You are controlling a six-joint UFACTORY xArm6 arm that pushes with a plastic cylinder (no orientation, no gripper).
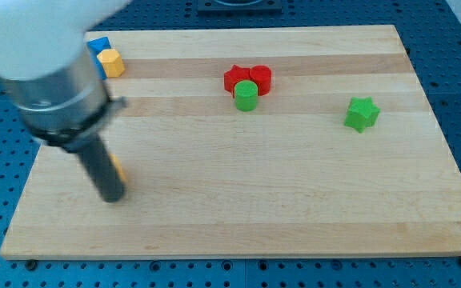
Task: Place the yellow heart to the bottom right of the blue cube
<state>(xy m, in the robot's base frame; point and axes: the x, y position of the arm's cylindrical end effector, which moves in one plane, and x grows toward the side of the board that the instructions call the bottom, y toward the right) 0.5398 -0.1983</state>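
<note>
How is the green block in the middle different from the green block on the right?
The green cylinder is round with a flat top; the green star has points sticking out. The cylinder is pressed up against the two red blocks, while the star sits alone, nearer the view's right edge. The cylinder also lies a bit closer to the view's top. Both are the same bright green and rest on the wooden board, far from my tip.

The arm [34,56], blurred, covers part of the blue block [97,46] and most of a yellow block [118,170]; shape undeterminable.
</note>
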